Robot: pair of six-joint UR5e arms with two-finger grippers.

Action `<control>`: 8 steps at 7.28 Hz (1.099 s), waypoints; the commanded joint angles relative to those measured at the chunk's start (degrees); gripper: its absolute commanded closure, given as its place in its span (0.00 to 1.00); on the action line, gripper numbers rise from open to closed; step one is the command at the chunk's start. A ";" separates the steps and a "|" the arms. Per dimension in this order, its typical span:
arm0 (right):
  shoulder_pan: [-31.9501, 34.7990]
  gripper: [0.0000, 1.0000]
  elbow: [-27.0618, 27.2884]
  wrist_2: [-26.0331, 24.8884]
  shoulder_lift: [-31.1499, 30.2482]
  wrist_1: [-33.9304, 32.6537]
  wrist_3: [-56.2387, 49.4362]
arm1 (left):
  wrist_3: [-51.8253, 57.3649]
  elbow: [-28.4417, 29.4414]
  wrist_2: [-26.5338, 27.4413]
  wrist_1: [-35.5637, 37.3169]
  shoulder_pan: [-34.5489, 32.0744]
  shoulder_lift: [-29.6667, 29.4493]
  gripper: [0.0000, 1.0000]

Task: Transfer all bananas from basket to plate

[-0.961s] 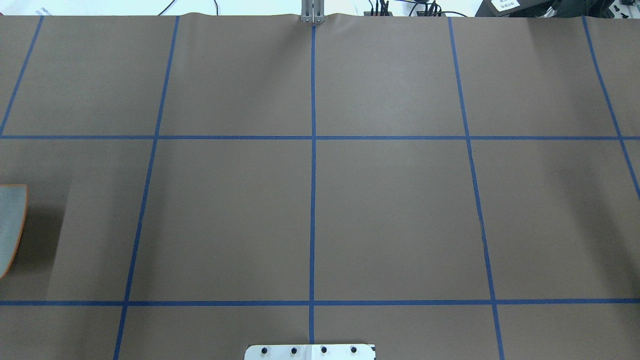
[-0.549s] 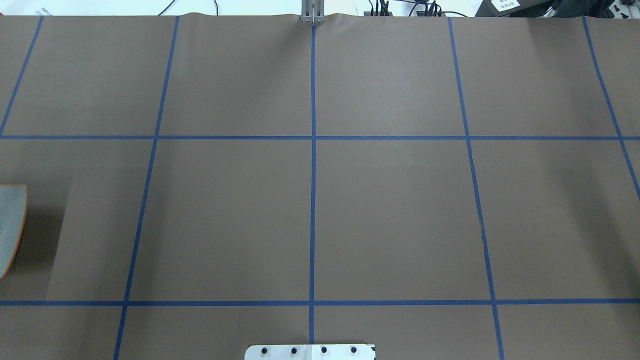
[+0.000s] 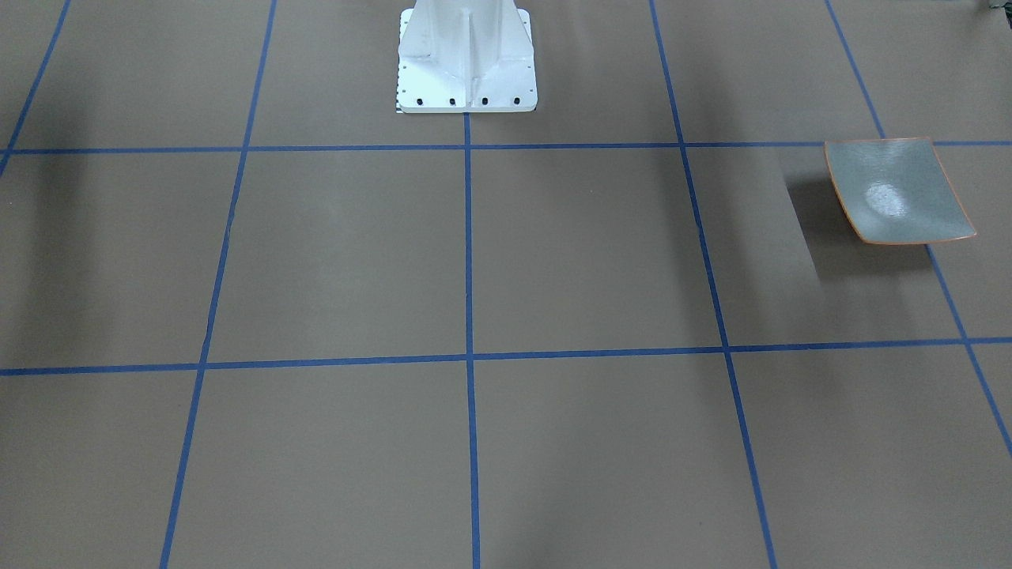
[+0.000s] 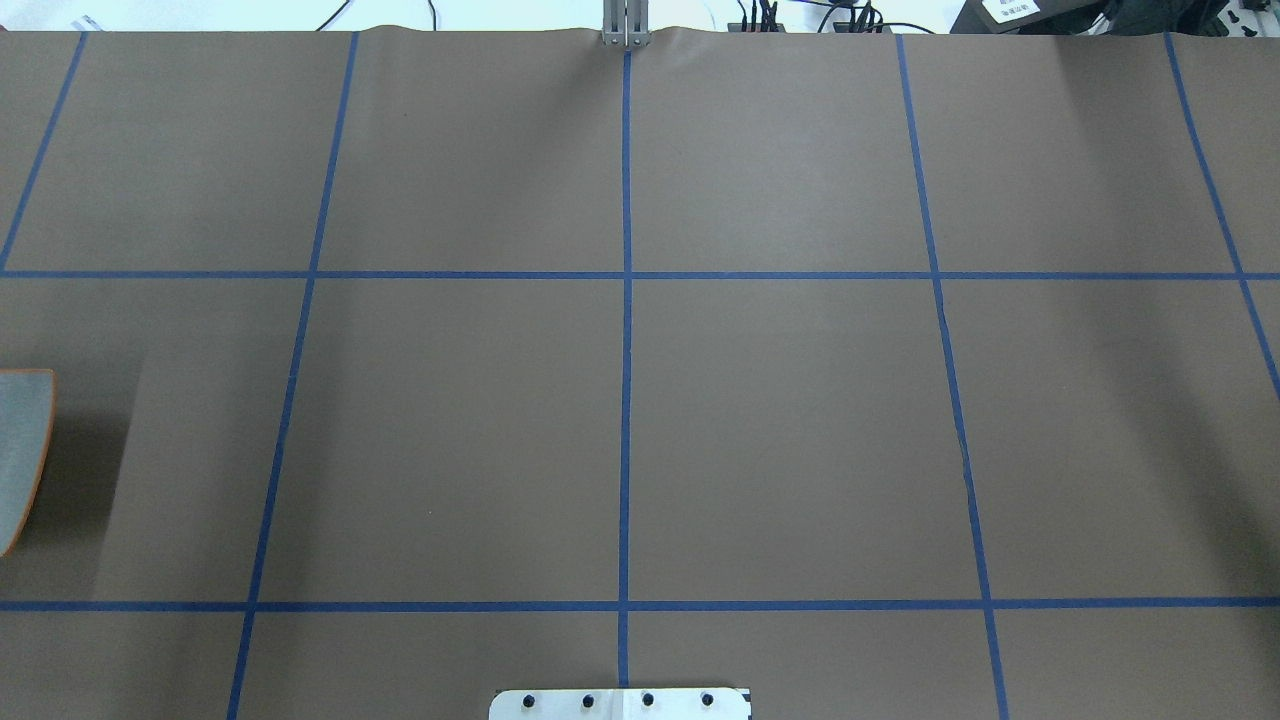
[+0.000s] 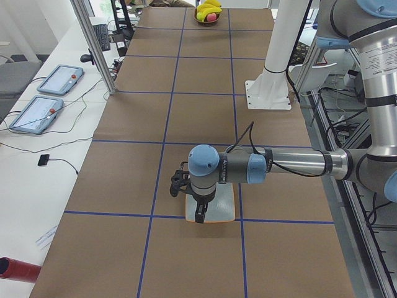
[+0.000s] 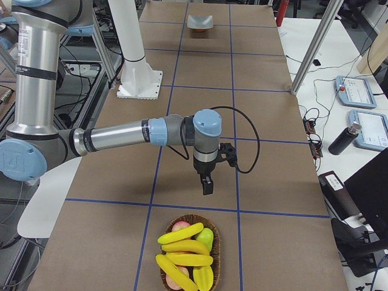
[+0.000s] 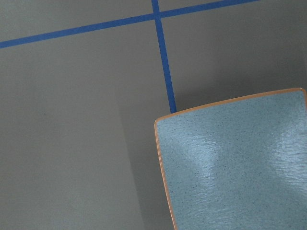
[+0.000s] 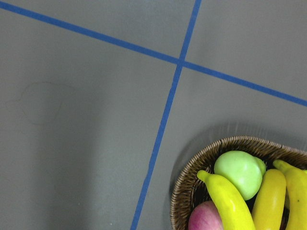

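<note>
The grey-green plate point(image 3: 897, 190) with an orange rim lies empty at the table's left end; only its edge shows in the overhead view point(image 4: 20, 450). It fills the lower right of the left wrist view point(image 7: 235, 163). My left gripper point(image 5: 199, 217) hangs just above the plate point(image 5: 224, 208); I cannot tell if it is open. Several yellow bananas point(image 6: 182, 245) lie in a wicker basket point(image 6: 215, 257) at the right end. My right gripper point(image 6: 207, 188) hangs above the table short of the basket; I cannot tell its state. The right wrist view shows bananas point(image 8: 228, 201) in the basket point(image 8: 192, 177).
A green fruit point(image 8: 239, 172) and a pink fruit point(image 8: 206, 218) share the basket. The white robot pedestal point(image 3: 466, 55) stands at the table's robot-side edge. Tablets point(image 5: 59, 81), a dark bottle point(image 6: 342, 138) and metal posts point(image 5: 93, 43) stand on the operators' side.
</note>
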 commanded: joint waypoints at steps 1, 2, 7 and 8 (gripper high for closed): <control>0.00 0.00 -0.84 0.10 -0.58 -0.05 -6.84 | -0.09 -0.05 -0.09 -0.01 0.00 -0.15 0.00; 0.00 0.00 -2.85 0.27 -1.72 -0.05 -12.73 | -0.09 0.04 -0.09 -0.01 0.00 -0.24 0.00; 2.54 0.00 -20.73 8.26 -7.36 22.81 -17.45 | -0.09 0.13 -2.10 -0.01 0.00 -0.42 0.00; 3.07 0.00 -24.80 8.44 -6.75 26.37 -17.45 | 0.00 0.22 -2.11 -0.01 0.00 -0.42 0.00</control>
